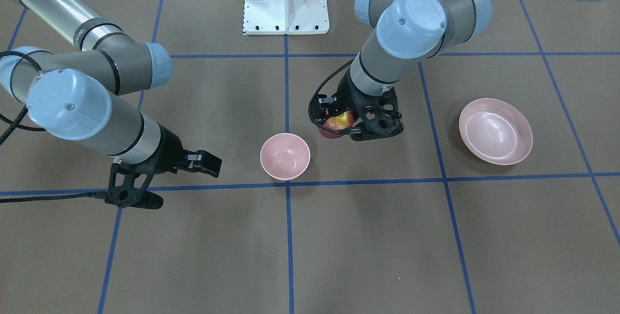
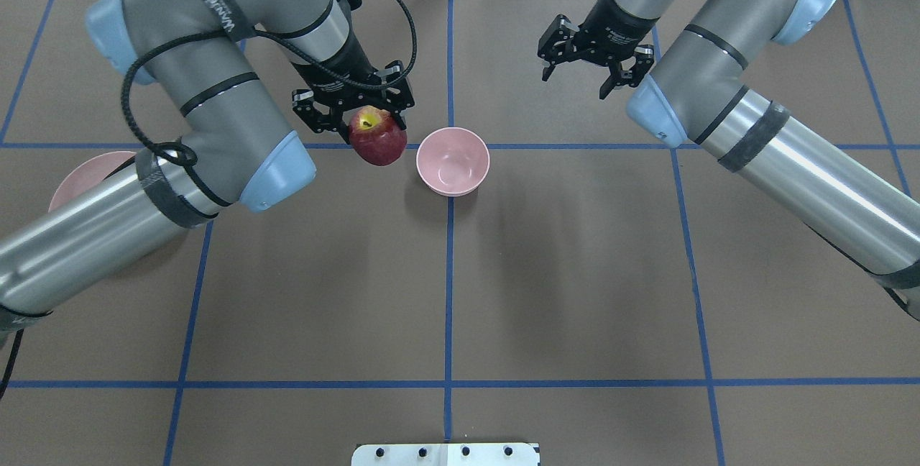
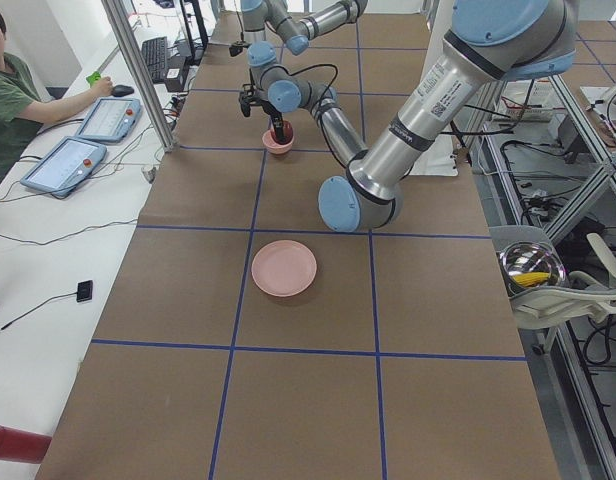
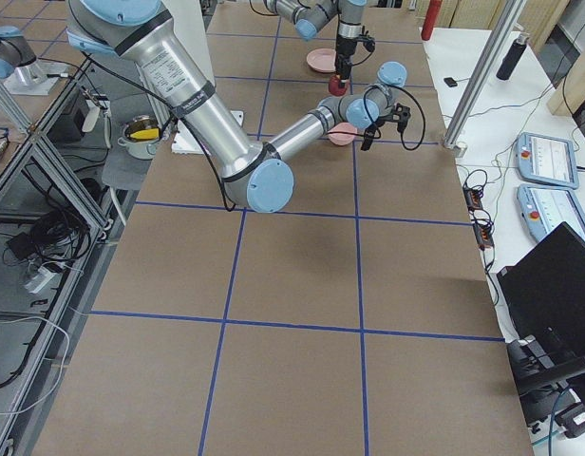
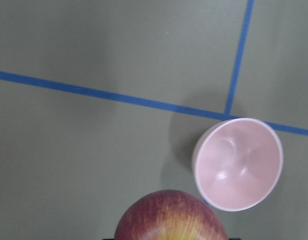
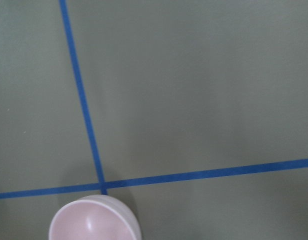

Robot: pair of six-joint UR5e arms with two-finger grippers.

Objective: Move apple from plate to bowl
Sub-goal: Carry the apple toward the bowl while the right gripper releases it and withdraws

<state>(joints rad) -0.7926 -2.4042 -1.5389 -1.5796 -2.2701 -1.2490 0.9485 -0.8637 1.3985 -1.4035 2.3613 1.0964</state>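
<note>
- Above the bench (image 2: pixel 575 272), just beside the bowl (image 2: pixel 453 162) on its left, the left pincer (image 2: pixel 357 121) points down from a bent wrist.
- Its fingers are clamped on the apple (image 2: pixel 377 141), stem patch up, well apart from the plate (image 1: pixel 495 131).
- Lettering on that arm is too blurred to read.
- The right pincer (image 2: pixel 576 81) hovers spread wide, holding nothing.

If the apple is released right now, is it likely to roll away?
Probably: the apple is round and hangs beside the bowl, not over it. Its skin looks glossy, so it may also slip.
</note>
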